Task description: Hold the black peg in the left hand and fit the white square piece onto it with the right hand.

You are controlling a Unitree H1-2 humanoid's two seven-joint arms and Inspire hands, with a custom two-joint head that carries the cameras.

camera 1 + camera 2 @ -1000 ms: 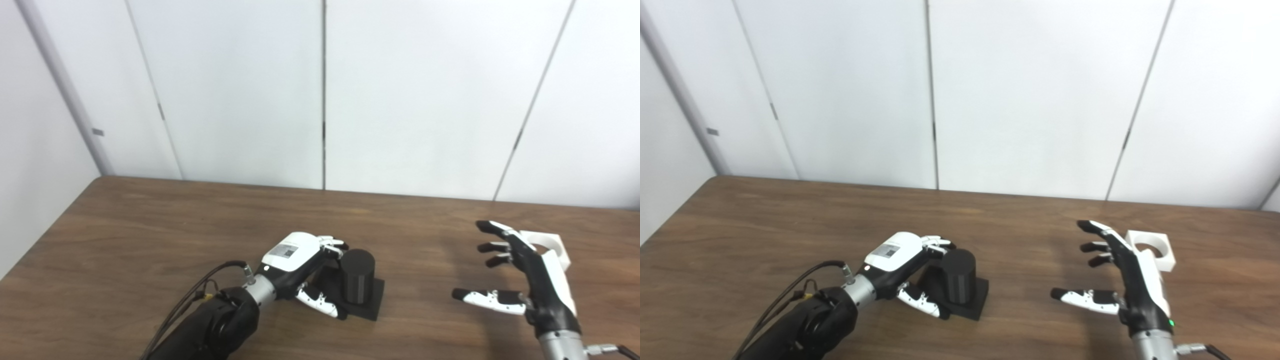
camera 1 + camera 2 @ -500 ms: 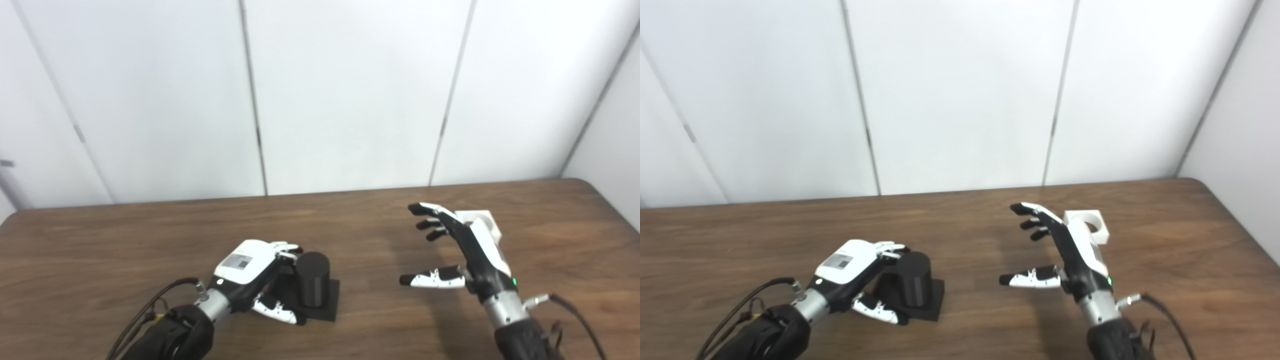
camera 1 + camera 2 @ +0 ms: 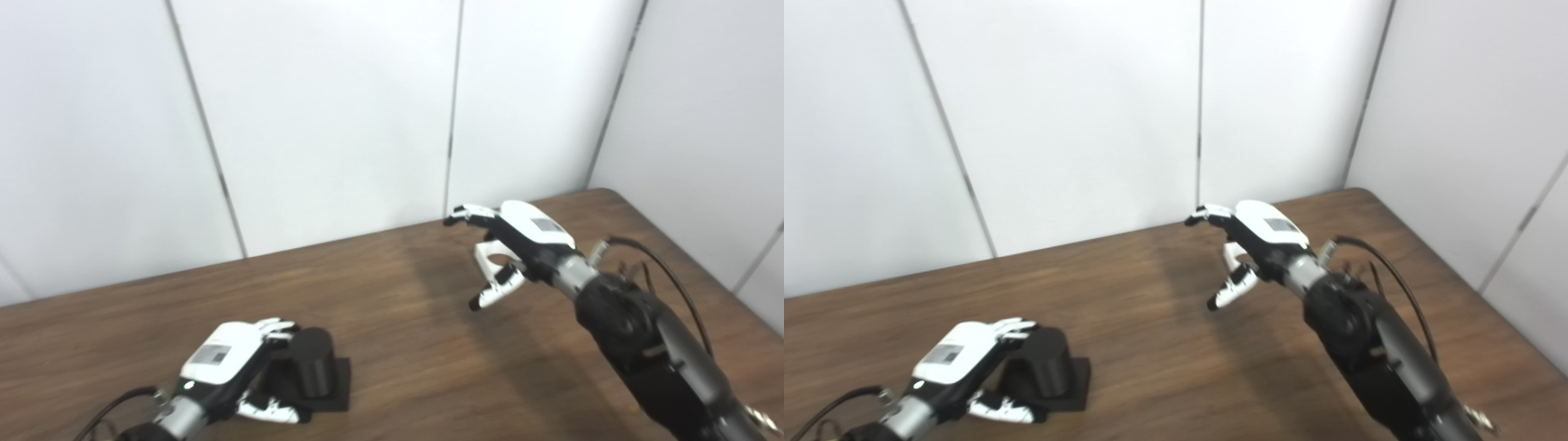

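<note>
The black peg [image 3: 312,361] stands upright on its square black base [image 3: 338,386] at the lower left of the brown table [image 3: 404,343]. My left hand [image 3: 223,361] lies against its left side. The fingers [image 3: 277,324] touch the peg near its top and the thumb [image 3: 269,411] lies along the base's front edge, not closed on it. The white square piece [image 3: 490,257] with its round hole rests on the table at the far right. My right hand [image 3: 520,236] hovers palm down over it, open, with fingers spread past it and the thumb [image 3: 493,294] hanging in front.
White wall panels run close behind the table's far edge. The table's right corner [image 3: 603,193] lies just beyond the right hand. A black cable [image 3: 667,275] loops off the right forearm.
The camera has swung right, shifting the whole scene left. My right hand has turned palm down and reached forward over the white piece. The left hand stays at the peg.
</note>
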